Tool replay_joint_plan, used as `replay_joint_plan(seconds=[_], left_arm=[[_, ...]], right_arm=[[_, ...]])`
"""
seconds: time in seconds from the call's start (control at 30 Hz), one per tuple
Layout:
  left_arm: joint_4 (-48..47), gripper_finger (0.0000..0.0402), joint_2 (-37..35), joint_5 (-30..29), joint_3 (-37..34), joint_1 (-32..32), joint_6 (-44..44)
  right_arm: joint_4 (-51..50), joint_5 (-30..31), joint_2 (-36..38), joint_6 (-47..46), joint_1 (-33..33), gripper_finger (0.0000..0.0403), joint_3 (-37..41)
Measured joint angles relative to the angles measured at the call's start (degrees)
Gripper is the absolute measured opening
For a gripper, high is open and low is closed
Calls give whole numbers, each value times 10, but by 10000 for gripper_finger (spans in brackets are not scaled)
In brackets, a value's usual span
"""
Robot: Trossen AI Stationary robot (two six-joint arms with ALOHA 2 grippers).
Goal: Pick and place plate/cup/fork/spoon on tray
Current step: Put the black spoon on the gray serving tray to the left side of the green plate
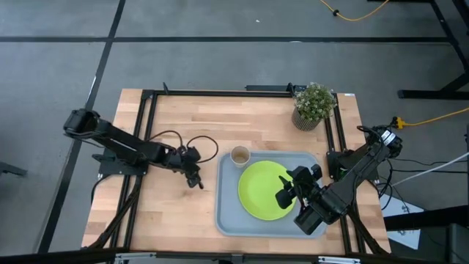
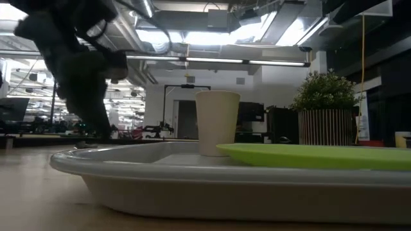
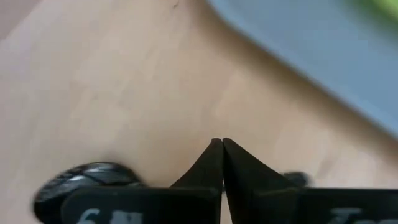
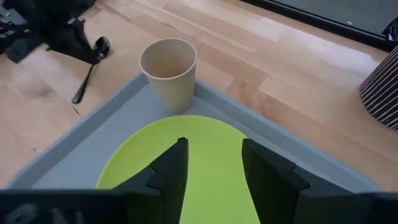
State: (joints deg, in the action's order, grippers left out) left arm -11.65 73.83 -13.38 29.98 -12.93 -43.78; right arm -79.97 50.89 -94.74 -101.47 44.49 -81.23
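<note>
Spoon [image 4: 91,67] lies on the desk [image 1: 168,132] just left of the tray [image 1: 229,220], directly under the pinched-shut left hand [image 1: 196,176], probably lined up to pick it. Plate [image 1: 265,191] and cup [image 1: 239,155] sit in the tray; the right hand [image 1: 287,192] hovers part open over the plate.

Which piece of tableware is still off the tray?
The spoon: it lies on the bare wood beside the tray, at the shut left gripper, while the cup and plate sit on the tray.
</note>
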Motion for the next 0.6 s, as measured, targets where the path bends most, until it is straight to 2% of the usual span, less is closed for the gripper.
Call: replay_joint_plan(seconds=[0.17, 0.33, 0.4, 0.5, 0.6], left_arm=[[7, 0, -32, 11, 1, -37, -96], [9, 0, -17, 6, 1, -67, -116], [16, 0, -11, -1, 1, -70, -116], [35, 0, -11, -11, 1, -61, -116], [61, 0, -11, -10, 1, -40, -110]], right_arm=[[0, 0, 0, 2, 0, 155, 0], [-4, -25, 0, 31, 0, 155, 0], [-6, -67, 0, 54, 2, 155, 0], [-6, -186, 0, 87, 10, 155, 0], [-5, -267, 0, 75, 35, 155, 0]])
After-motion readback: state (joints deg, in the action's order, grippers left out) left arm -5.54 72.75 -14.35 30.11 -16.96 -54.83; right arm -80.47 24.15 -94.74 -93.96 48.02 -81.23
